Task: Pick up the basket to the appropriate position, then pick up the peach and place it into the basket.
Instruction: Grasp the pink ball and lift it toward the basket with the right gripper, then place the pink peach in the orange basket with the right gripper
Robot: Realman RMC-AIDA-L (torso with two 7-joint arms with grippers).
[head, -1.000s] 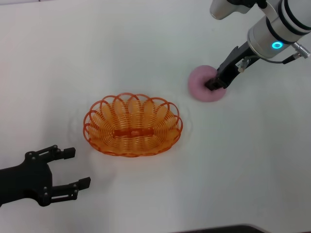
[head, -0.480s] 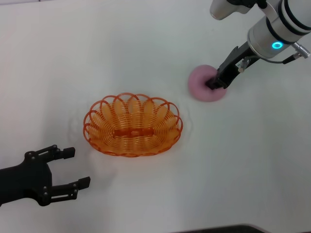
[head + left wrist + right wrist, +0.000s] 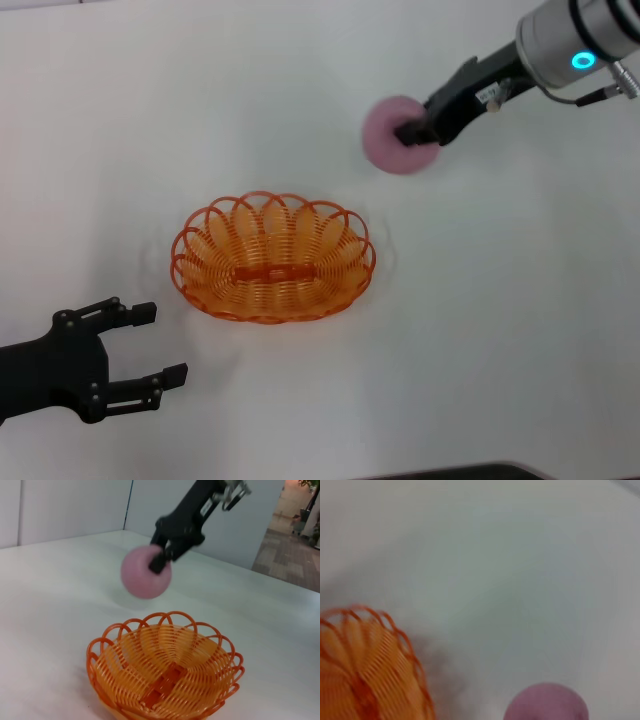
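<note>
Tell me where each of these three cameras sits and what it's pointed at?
Head view: looks down from above at the table, both arms, basket.
Left wrist view: low, facing the basket and the right hand holding the peach aloft.
Right wrist view: looks down past the peach; no own fingers show.
All three share basket and peach.

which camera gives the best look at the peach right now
The left wrist view: the whole peach shows there, lifted above the table and gripped by the right gripper. The head view shows it from above, partly covered by the fingers. The right wrist view catches only its top edge.
</note>
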